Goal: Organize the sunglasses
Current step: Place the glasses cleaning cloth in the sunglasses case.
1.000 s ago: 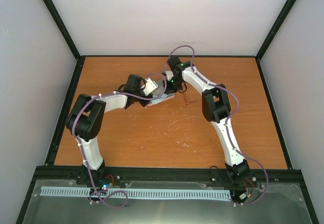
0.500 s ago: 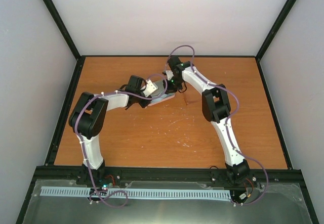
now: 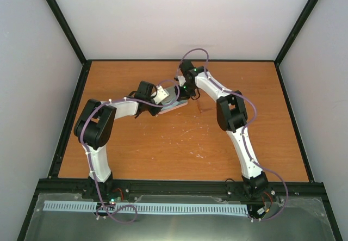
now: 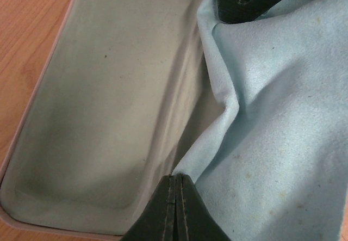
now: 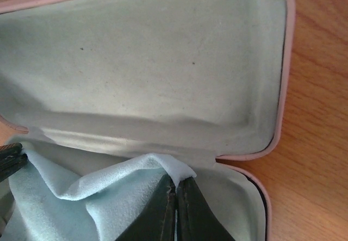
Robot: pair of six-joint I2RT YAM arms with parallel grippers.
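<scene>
Top view: the pink case (image 3: 175,103) was found open on the table (image 3: 163,143). A faint reddish-brown shape, taken for the sunglasses (image 3: 202,108), was noted on the wood just right of the case; detail could not be confirmed.

Left wrist view: the left gripper (image 4: 175,180) was seen pinched tight on the edge of the blue cloth (image 4: 272,121), which was draped into the case's grey interior.

Right wrist view: the right gripper (image 5: 175,184) was seen clamped on a fold of that cloth inside the case.

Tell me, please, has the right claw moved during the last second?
No. In the top view the right claw sits at the same spot below the table's back edge, shut on the cloth over the case.
</scene>
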